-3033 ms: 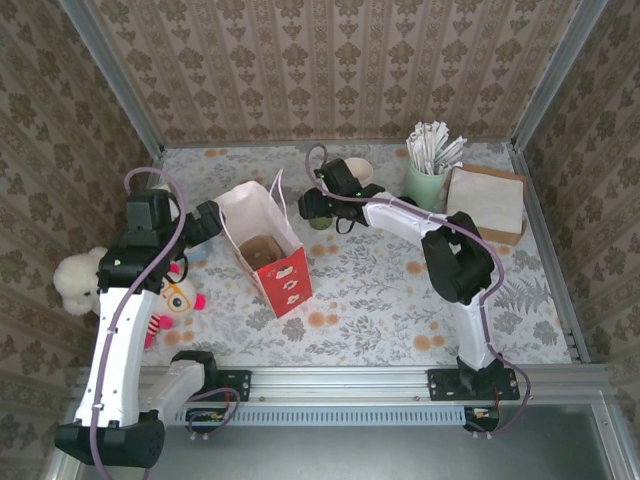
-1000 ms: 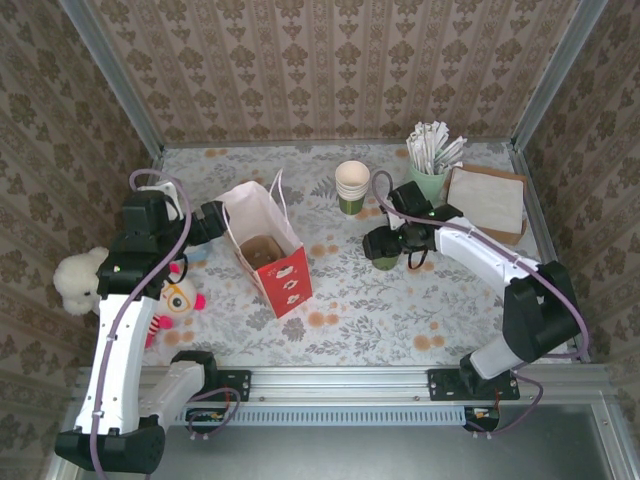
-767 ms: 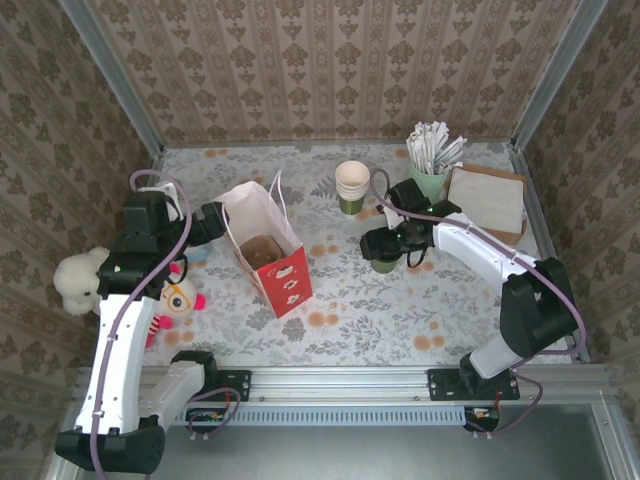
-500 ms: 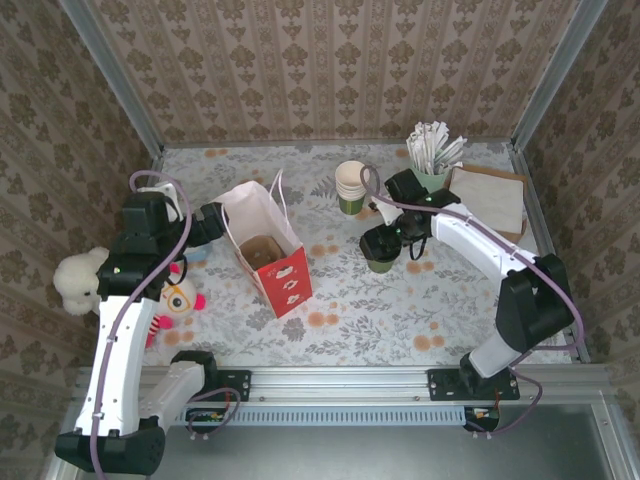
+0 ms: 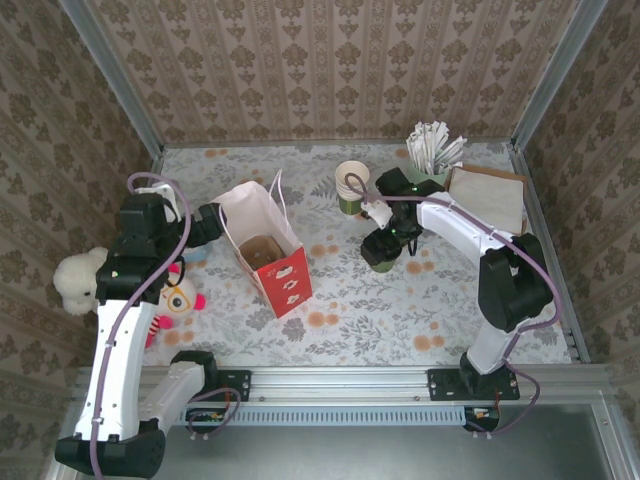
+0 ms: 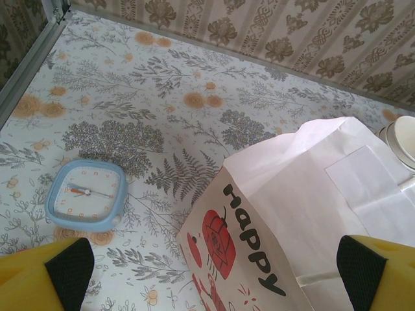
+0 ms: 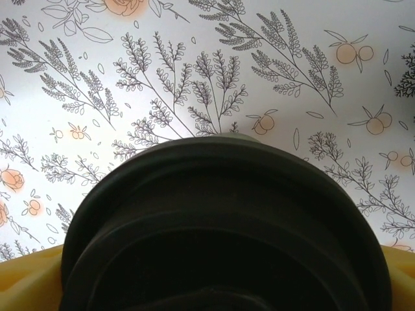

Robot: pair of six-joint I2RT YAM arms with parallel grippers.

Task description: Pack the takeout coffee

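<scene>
My right gripper (image 5: 388,240) open around the takeout coffee (image 7: 227,220) at its black lid, my left gripper (image 6: 214,272) spread wide beside the white bag (image 6: 305,188) printed "HAPPY"

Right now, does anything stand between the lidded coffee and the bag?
Nothing visible does: bare tabletop separates the takeout coffee and the open paper bag. The stack of cups stands farther back, off that path.
</scene>
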